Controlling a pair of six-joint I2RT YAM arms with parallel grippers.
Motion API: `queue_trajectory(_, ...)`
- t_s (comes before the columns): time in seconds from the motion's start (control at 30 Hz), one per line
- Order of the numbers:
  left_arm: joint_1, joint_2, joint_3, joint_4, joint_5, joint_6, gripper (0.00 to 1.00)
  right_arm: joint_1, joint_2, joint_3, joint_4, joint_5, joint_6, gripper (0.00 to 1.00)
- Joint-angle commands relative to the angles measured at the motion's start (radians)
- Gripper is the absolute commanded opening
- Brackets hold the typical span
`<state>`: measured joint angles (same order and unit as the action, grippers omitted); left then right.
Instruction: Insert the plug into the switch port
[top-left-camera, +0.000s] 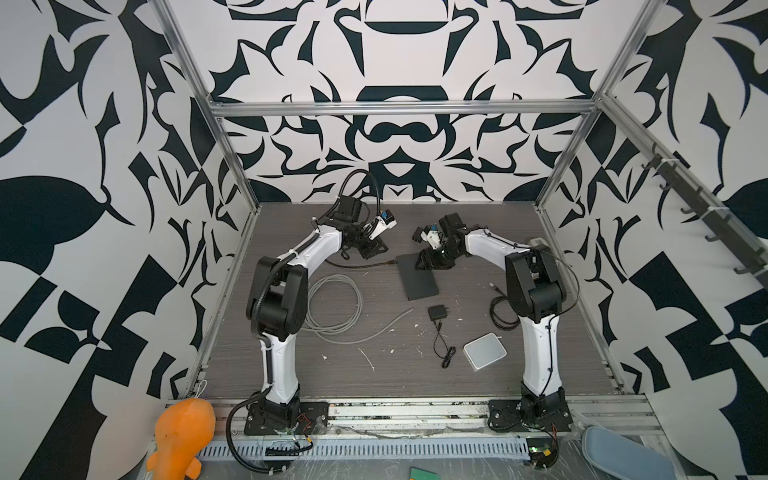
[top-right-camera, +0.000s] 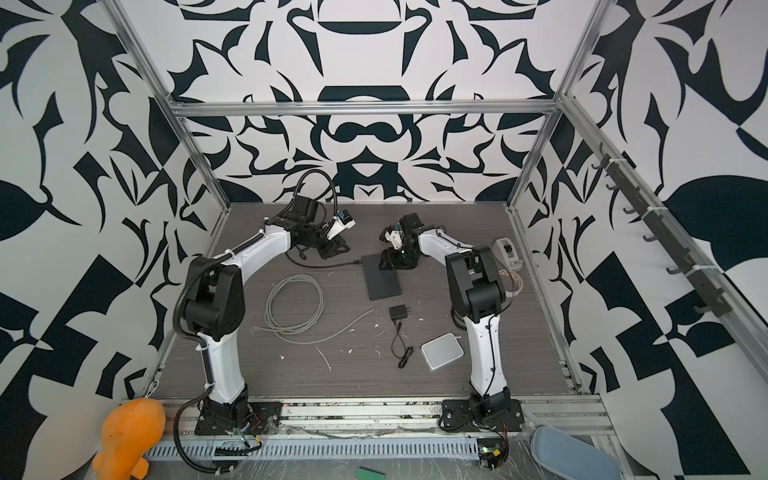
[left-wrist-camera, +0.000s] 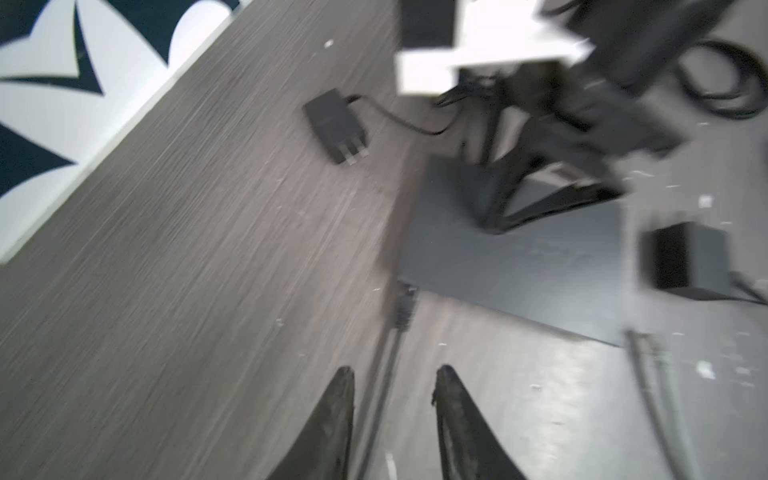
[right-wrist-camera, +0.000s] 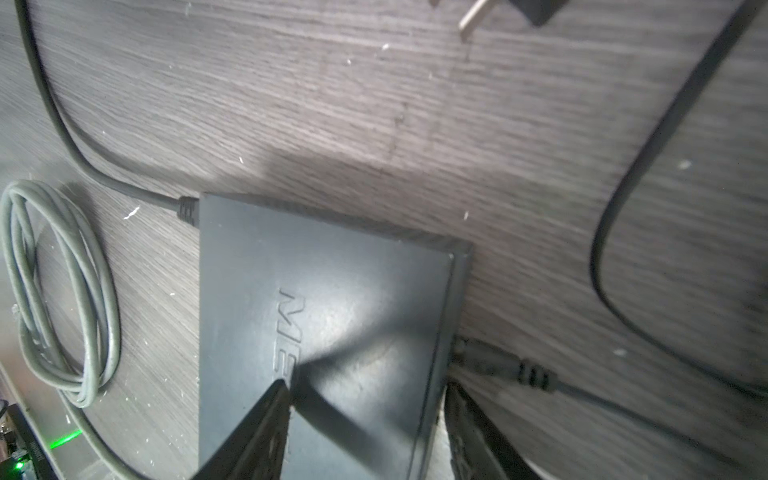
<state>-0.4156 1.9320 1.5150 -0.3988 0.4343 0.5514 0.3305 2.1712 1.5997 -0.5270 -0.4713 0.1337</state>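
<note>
The switch is a flat matte-black box on the table, seen in both top views. A black plug on a thin black cable sits against the box's edge at a corner, covering the switch port. The left wrist view shows the same plug at that edge. My left gripper is open, drawn back from the plug, and the cable runs free between its fingers. My right gripper is open over the switch. One fingertip is on the top face and its partner is beside the box's edge.
A second plug with cable sits at another edge of the switch, near my right gripper. A coiled grey cable, a black power adapter and a white rounded box lie nearer the front. Another adapter lies further back.
</note>
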Motion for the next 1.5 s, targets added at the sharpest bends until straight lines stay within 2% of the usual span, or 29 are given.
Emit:
queue_trajectory(0.0,-0.135,-0.046,-0.146,0.098,-0.055,-0.153,0.36,-0.026,-0.042,-0.019,-0.042,0.006,0.022,0.64)
queue_trajectory(0.1,-0.205,-0.082,-0.265,0.165,-0.134,-0.287,0.36,-0.033,-0.052,-0.024,-0.041,-0.006,0.022,0.64)
queue_trajectory(0.2,-0.257,-0.126,-0.355,0.197,-0.158,-0.369,0.36,-0.032,-0.067,-0.038,-0.041,-0.02,0.022,0.64)
queue_trajectory(0.3,-0.312,-0.162,-0.414,0.186,-0.214,-0.376,0.38,-0.034,-0.081,-0.059,-0.034,-0.029,0.031,0.64)
queue_trajectory(0.4,-0.351,-0.177,-0.463,0.168,-0.224,-0.383,0.38,-0.033,-0.1,-0.08,-0.02,-0.035,0.04,0.65)
queue_trajectory(0.57,-0.377,-0.152,-0.485,0.124,-0.291,-0.365,0.37,-0.033,-0.139,-0.102,-0.02,-0.032,0.037,0.65)
queue_trajectory(0.73,-0.377,-0.115,-0.471,0.075,-0.344,-0.319,0.3,-0.034,-0.18,-0.123,-0.052,-0.035,0.029,0.65)
queue_trajectory(0.9,-0.377,-0.079,-0.437,0.056,-0.35,-0.3,0.2,-0.034,-0.24,-0.184,-0.068,-0.058,0.024,0.65)
queue_trajectory(0.97,-0.377,-0.067,-0.421,0.041,-0.343,-0.288,0.16,-0.034,-0.263,-0.211,-0.072,-0.07,0.024,0.65)
queue_trajectory(1.07,-0.374,-0.073,-0.429,0.063,-0.332,-0.277,0.0,-0.034,-0.297,-0.25,-0.083,-0.115,0.027,0.64)
queue_trajectory(1.17,-0.336,-0.126,-0.436,0.078,-0.266,-0.236,0.0,-0.033,-0.341,-0.328,-0.017,-0.248,0.044,0.63)
queue_trajectory(1.3,-0.22,-0.205,-0.433,0.053,-0.043,-0.163,0.0,-0.032,-0.398,-0.465,0.211,-0.451,0.154,0.64)
queue_trajectory(1.37,-0.194,-0.221,-0.432,0.03,0.012,-0.123,0.0,-0.029,-0.407,-0.506,0.318,-0.498,0.227,0.63)
queue_trajectory(1.47,-0.174,-0.222,-0.435,0.006,0.037,-0.095,0.0,-0.015,-0.407,-0.539,0.415,-0.512,0.334,0.62)
